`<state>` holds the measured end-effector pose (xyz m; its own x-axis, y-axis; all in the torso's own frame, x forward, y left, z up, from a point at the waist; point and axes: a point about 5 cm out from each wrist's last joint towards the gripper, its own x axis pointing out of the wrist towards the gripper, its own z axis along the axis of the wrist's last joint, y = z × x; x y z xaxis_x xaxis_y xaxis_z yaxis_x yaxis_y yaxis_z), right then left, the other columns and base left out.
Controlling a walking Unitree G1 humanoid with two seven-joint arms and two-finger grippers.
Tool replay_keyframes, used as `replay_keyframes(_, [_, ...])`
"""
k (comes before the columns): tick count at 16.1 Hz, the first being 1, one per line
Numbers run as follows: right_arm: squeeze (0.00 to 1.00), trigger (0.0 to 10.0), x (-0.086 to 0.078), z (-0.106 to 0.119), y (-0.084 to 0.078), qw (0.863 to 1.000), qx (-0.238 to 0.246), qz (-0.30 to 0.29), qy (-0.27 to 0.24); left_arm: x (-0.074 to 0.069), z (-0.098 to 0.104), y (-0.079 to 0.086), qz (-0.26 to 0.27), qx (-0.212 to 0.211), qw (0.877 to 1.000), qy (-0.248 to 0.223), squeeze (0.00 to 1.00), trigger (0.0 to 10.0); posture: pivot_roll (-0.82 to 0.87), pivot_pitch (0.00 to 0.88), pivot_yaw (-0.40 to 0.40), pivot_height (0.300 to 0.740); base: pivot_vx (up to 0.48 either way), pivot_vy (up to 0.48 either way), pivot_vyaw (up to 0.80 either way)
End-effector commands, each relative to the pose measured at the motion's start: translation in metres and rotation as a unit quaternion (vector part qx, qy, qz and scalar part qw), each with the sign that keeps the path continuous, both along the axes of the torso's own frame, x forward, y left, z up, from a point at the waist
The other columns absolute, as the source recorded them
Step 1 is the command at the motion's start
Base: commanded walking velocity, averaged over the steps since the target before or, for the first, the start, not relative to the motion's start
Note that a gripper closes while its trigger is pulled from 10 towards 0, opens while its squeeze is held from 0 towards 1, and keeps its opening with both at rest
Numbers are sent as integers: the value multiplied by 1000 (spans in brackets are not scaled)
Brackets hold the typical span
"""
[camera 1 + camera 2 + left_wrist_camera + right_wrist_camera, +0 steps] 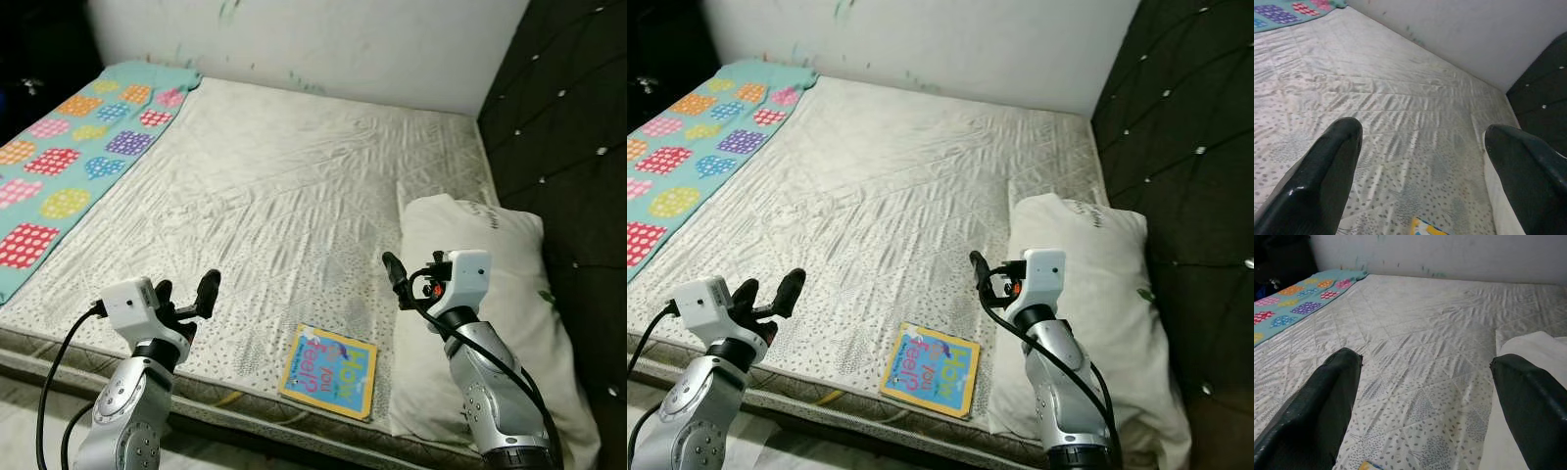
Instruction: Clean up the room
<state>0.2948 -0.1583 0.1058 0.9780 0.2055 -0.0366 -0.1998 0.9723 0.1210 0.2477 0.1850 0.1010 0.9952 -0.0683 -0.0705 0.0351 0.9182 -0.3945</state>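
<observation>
Here, one bed (294, 186), bare quilted mattress, running from the near edge to the far wall (392, 44). At right, one dark tufted headboard (568, 127). Along the far left, one teal blanket (69, 157) with coloured dotted patches, long axis near to far. At right, against the headboard, one white pillow (490, 294), long axis near to far. One book (328, 370), flat on the mattress at the near edge, just left of the pillow, cover up; yellow border, blue field, large printed letters; long axis roughly left to right, slightly turned, title reading sideways from this side.

Two silver arms, both raised over the near edge. Left gripper (186, 292) near left, above the mattress and left of the book, fingers spread apart, empty. Right gripper (397, 279) above the pillow's left edge, beyond the book; from the head views, fingers overlapping and gap hard to judge.

Left wrist view: two black fingers (1317, 176) wide apart, a yellow corner of the book low between them, headboard at the far end. Right wrist view: fingers (1312, 411) likewise wide apart and empty, the pillow's edge by one finger, blanket at the far side, a sliver of the book at the frame's lower edge.
</observation>
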Motion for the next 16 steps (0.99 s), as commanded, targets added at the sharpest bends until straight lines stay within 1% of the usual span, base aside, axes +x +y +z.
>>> replay_keyframes(1, [0, 10000, -2, 2, -3, 1000, 0, -3, -1, -2, 4, -1, -4, 0, 1000, -1, 0, 10000, -15, 0, -24, 740, 0, 0, 0])
replay_keyframes(4, [0, 10000, -7, 0, -5, 1000, 0, -7, 10, -5, 3, 0, 0, -6, 1000, 7, 0, 10000, -18, 0, -23, 740, 0, 0, 0])
replay_keyframes(6, [0, 10000, -9, 0, -4, 1000, -2, -6, 12, -6, 2, -1, 0, -7, 1000, 11, 0, 10000, -22, 0, -23, 740, 0, 266, -538])
replay_keyframes(7, [0, 10000, -9, 0, -5, 1000, -4, -6, 12, -7, 2, -2, -1, -9, 1000, 13, 0, 10000, -24, 0, -23, 740, 0, 274, 0])
replay_keyframes(11, [0, 10000, -11, 0, -6, 1000, -10, -4, 15, -8, 0, -3, -4, -10, 1000, 16, 0, 10000, -27, 3, -28, 740, 0, 317, 0])
replay_keyframes(16, [0, 10000, -10, 0, -5, 1000, -18, 3, 17, -7, 0, -5, -3, -13, 1000, 19, 0, 10000, -29, 5, -35, 740, 0, 409, 0])
